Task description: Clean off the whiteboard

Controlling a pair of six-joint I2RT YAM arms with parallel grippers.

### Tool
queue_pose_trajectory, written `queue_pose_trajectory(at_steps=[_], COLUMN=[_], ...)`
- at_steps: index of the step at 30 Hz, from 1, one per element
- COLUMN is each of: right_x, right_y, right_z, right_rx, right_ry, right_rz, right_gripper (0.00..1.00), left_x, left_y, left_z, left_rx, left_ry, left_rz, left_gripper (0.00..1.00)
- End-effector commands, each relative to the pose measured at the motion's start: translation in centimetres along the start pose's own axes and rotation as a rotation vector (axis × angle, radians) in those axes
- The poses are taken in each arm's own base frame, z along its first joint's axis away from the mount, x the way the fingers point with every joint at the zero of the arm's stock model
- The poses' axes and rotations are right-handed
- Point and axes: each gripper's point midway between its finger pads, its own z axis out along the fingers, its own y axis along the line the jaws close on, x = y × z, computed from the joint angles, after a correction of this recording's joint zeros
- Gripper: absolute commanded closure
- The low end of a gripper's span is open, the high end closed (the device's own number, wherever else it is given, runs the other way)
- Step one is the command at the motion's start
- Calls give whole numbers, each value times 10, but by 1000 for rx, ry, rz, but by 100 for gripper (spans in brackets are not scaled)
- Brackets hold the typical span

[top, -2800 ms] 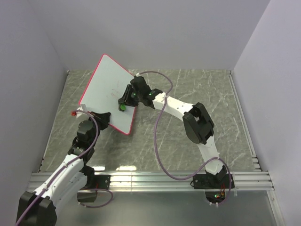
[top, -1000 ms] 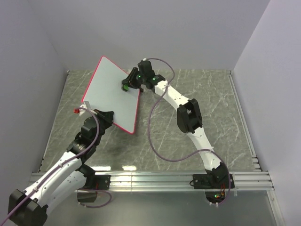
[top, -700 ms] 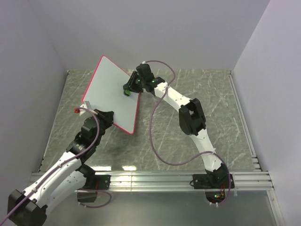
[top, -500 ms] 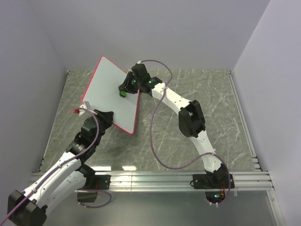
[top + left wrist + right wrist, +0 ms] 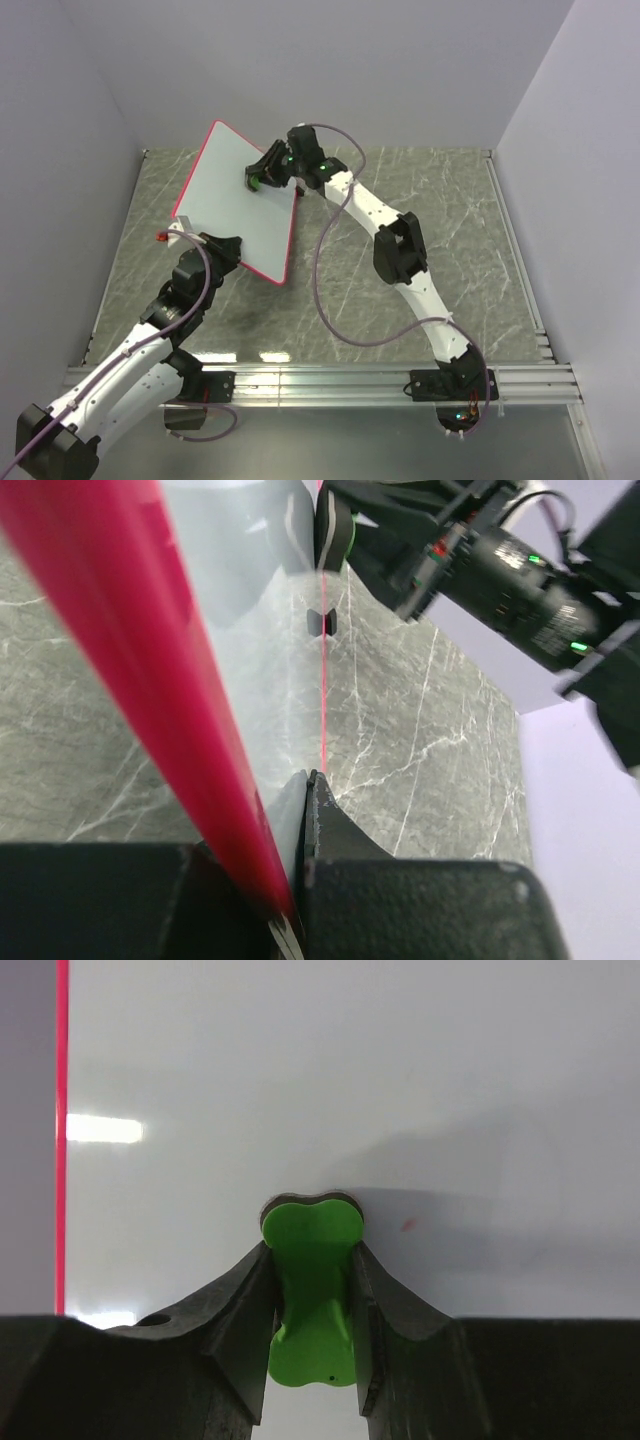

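Observation:
The whiteboard (image 5: 235,195), white with a pink-red rim, is tilted up off the table at the back left. My left gripper (image 5: 218,247) is shut on its lower edge; in the left wrist view the rim (image 5: 130,660) runs down between the fingers (image 5: 340,830). My right gripper (image 5: 262,176) is shut on the green bow-shaped eraser (image 5: 311,1290) and presses it against the board face (image 5: 400,1070) near its upper right part. A tiny red speck (image 5: 407,1225) shows beside the eraser. The board's face otherwise looks clean.
The grey marble table (image 5: 420,210) is walled by pale panels on three sides. A metal rail (image 5: 330,385) runs along the near edge. A purple cable (image 5: 330,290) loops off the right arm. A small red part (image 5: 158,238) sits by the left wrist.
My right gripper has wiped the eraser from the board's lower middle up to its upper right area and shifted slightly left. The faint marks seen earlier are gone. The left arm holds still.

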Motion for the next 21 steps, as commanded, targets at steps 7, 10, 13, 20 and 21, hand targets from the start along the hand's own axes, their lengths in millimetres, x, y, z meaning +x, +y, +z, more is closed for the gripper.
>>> queue_pose_trajectory(at_steps=[7,10,13,20,21], right_x=[-5,-1,15,49,48], right_y=[-87,-88,-80,1,21], right_z=[43,40,38,27,25], right_rx=[73,95,111,-43,-109], right_ry=[80,92,118,171,165], right_rz=[279,256,223,172,159], right_gripper=[100,100,100,100,100], left_x=[96,98,102,114,113], left_y=[32,31,30,30,30], left_z=[-38,-38,-39,-41,-40], left_rx=[15,20,34,38,33], left_ry=[478,488,501,535,529], left_rz=[284,289,290,329,329], left_gripper=[100,100,100,100,100])
